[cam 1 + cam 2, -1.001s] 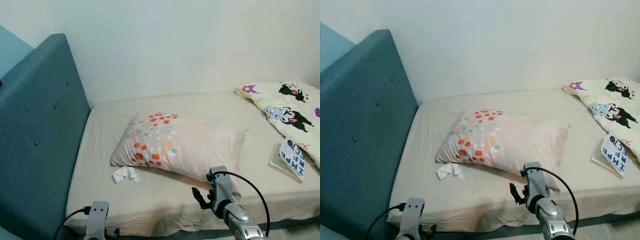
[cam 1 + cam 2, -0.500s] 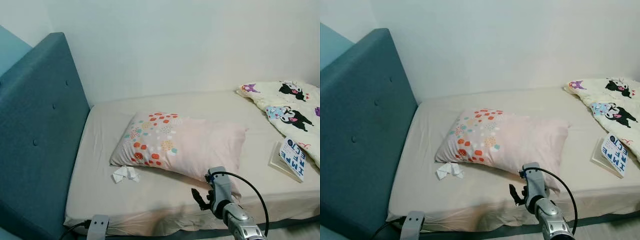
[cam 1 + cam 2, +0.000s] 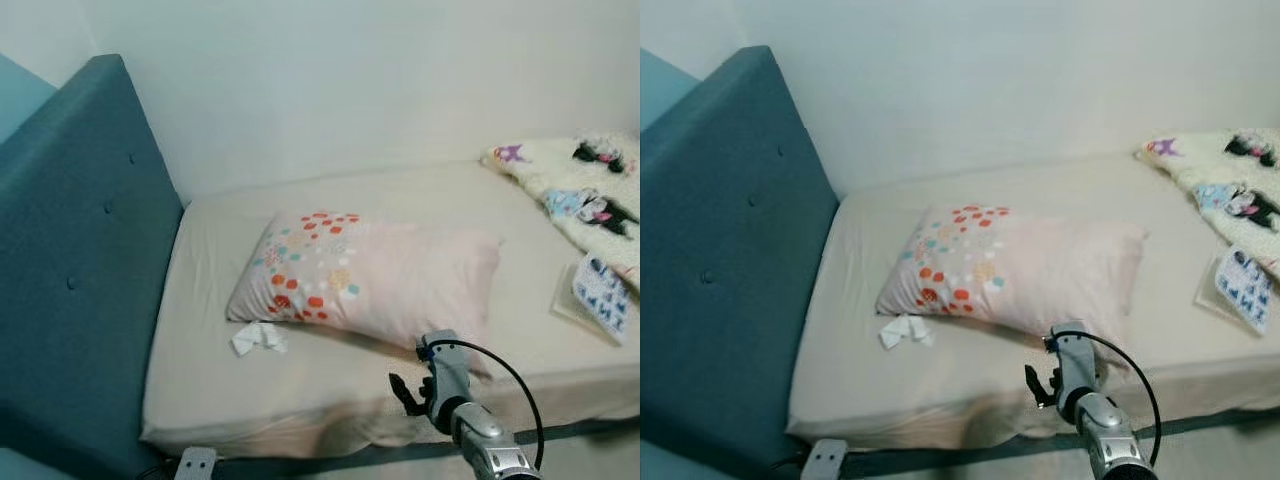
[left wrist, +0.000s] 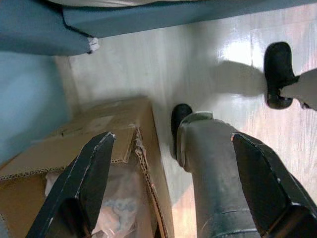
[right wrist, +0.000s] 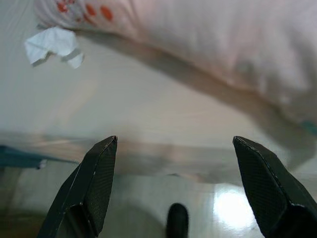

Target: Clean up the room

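1. A crumpled tissue (image 3: 257, 338) is seen on the bed (image 3: 330, 385), just beside the pillow (image 3: 370, 280), near the headboard (image 3: 75, 270).
2. The right gripper (image 5: 173, 198) is held above the bed's near edge, its fingers spread apart and empty.
3. The left gripper (image 4: 168, 193) is pointed at the floor over a cardboard box (image 4: 84, 148), fingers apart.

The only lettering is on the book (image 3: 598, 297) lying on the bed (image 3: 300, 400) near the blanket (image 3: 590, 190): large dark blue letters on a white cover. They are too blurred to read here. The cardboard box (image 4: 94, 148) on the floor bears no print that can be made out.
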Robot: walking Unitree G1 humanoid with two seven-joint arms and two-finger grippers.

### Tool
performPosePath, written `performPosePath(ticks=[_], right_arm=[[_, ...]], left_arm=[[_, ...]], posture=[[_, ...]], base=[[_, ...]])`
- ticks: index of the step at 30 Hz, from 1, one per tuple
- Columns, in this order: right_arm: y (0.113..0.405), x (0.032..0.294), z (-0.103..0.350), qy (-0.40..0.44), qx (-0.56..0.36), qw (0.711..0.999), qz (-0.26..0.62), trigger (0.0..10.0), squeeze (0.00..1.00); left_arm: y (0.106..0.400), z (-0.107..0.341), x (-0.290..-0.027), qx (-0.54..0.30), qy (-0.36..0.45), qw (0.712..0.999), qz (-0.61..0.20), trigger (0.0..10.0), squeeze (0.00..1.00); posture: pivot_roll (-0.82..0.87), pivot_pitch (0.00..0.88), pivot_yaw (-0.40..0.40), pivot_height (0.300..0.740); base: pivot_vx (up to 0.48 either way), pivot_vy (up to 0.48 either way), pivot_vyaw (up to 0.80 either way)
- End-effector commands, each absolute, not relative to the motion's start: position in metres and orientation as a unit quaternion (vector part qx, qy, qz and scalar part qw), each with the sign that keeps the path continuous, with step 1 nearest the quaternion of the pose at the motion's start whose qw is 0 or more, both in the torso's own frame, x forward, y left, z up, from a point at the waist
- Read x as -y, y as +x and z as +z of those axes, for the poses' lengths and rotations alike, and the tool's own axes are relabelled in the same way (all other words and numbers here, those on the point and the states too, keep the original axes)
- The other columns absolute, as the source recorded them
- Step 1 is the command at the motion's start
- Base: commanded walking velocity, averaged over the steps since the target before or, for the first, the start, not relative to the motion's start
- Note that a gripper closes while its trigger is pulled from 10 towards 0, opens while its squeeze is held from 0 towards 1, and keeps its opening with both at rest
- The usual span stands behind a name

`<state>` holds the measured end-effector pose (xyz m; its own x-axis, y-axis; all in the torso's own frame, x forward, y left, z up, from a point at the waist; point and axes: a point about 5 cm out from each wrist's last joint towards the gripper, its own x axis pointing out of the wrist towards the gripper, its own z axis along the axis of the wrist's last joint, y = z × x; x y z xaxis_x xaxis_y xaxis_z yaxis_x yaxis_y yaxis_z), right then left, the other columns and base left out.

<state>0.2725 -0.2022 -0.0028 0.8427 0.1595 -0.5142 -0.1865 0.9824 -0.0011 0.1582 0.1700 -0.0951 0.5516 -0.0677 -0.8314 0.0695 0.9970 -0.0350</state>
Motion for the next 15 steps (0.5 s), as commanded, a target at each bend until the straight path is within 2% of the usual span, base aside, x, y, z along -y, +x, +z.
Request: performPosePath(ticks=[1, 8, 15], right_arm=[[0.270, 0.200, -0.004, -0.011, -0.262, 0.961, 0.081, 10.0, 0.00], [0.270, 0.195, -0.008, -0.021, -0.274, 0.956, 0.099, 10.0, 0.00], [0.270, 0.192, -0.008, -0.025, -0.278, 0.954, 0.112, 10.0, 0.00]], left_arm=[[0.149, -0.098, -0.177, -0.487, 0.015, 0.872, -0.047, 10.0, 0.00], [0.164, -0.092, -0.183, -0.476, 0.018, 0.879, -0.033, 10.0, 0.00], [0.167, -0.091, -0.182, -0.470, 0.005, 0.882, -0.019, 10.0, 0.00]], posture=[[-0.12, 0.140, 0.062, 0.740], [-0.11, 0.126, 0.001, 0.740], [-0.09, 0.128, -0.016, 0.740]], base=[[0.000, 0.000, 0.00], [0.000, 0.000, 0.00], [0.000, 0.000, 0.00]])
